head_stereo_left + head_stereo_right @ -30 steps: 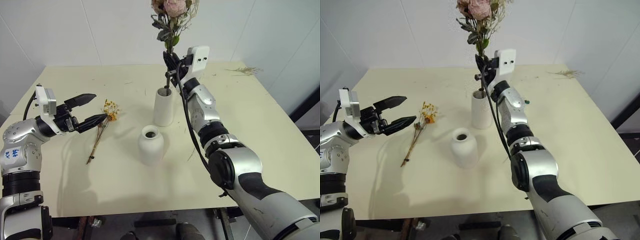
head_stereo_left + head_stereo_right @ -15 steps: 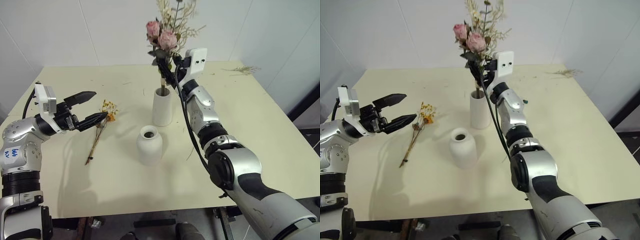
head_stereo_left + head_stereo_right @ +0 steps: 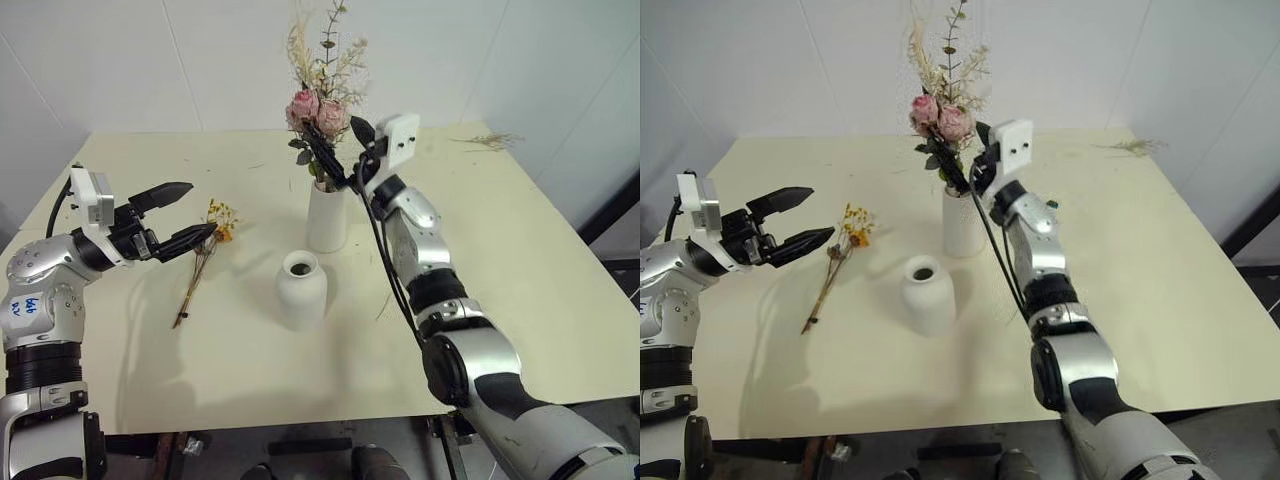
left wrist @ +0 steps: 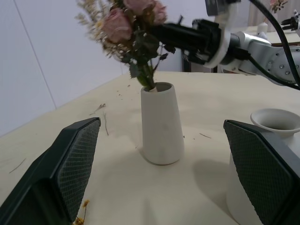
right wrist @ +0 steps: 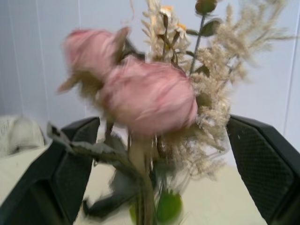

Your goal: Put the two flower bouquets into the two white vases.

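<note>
The rose bouquet [image 3: 322, 105] now stands with its stems sunk in the tall white vase [image 3: 327, 215]; a second ago it was held a little higher. The right hand [image 3: 338, 152], then clamped on the stems, has spread its fingers and hangs beside the blooms. The yellow sprig [image 3: 204, 252] lies on the bench [image 3: 520, 260] left of the round vase [image 3: 301, 289], with the left hand [image 3: 181, 213] spread and unmoved beside it.
</note>
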Controlling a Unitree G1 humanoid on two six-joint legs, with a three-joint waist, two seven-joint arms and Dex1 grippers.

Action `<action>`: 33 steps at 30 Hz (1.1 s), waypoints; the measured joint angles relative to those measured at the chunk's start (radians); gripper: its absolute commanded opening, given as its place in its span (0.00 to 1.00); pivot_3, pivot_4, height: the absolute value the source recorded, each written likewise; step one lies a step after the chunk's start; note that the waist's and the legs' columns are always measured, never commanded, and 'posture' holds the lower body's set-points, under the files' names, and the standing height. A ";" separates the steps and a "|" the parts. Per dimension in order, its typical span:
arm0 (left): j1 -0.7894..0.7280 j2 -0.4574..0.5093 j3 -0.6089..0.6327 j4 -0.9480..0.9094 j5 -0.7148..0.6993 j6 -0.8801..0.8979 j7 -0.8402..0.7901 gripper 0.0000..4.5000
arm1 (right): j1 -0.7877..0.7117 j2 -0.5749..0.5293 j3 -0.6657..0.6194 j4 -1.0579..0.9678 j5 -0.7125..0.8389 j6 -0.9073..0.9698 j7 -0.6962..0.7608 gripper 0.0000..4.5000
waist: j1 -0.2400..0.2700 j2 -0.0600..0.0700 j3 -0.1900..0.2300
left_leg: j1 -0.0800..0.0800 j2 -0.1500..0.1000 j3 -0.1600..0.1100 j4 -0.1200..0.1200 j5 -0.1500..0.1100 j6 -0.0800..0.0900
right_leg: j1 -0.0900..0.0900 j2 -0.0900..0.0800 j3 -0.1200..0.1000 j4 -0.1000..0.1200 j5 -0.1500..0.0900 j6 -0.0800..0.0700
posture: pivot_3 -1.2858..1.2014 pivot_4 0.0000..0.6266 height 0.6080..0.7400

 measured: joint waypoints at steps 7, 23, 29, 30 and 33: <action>-0.029 -0.016 -0.020 0.036 0.003 -0.008 0.000 1.00 | 0.167 -0.121 0.030 -0.417 0.036 0.322 -0.011 0.99 | 0.017 0.000 0.000 | 0.001 0.000 0.000 0.002 -0.001 0.002 | 0.000 0.000 0.000 0.001 0.000 0.000 | 0.52 0.24 1.00; -0.102 -0.093 -0.067 0.126 0.101 -0.001 0.238 1.00 | 0.412 -0.551 0.007 -1.045 0.395 0.923 0.200 0.99 | 0.055 -0.001 0.000 | 0.000 0.000 0.000 0.008 -0.003 0.005 | 0.003 0.000 0.000 -0.003 0.000 0.000 | 0.52 0.24 1.00; -0.099 -0.115 -0.133 0.083 0.181 0.192 0.455 1.00 | 0.570 -0.667 -0.105 -1.126 0.575 0.997 0.322 0.99 | 0.070 -0.002 0.001 | 0.000 0.000 0.000 0.009 -0.004 0.007 | 0.003 0.000 0.000 -0.005 0.000 0.001 | 0.52 0.24 1.00; -0.097 -0.116 -0.141 0.068 0.190 0.223 0.481 1.00 | 0.588 -0.677 -0.122 -1.134 0.597 0.992 0.346 0.99 | 0.071 -0.002 0.001 | 0.000 0.000 0.000 0.009 -0.004 0.007 | 0.003 0.000 0.000 -0.005 0.000 0.001 | 0.52 0.24 1.00; -0.089 -0.120 -0.158 0.008 0.210 0.322 0.553 1.00 | 0.626 -0.725 -0.156 -1.141 0.641 0.974 0.417 0.99 | 0.072 -0.003 0.001 | 0.000 0.000 0.000 0.011 -0.004 0.007 | 0.004 0.001 0.000 -0.005 0.001 0.001 | 0.52 0.24 1.00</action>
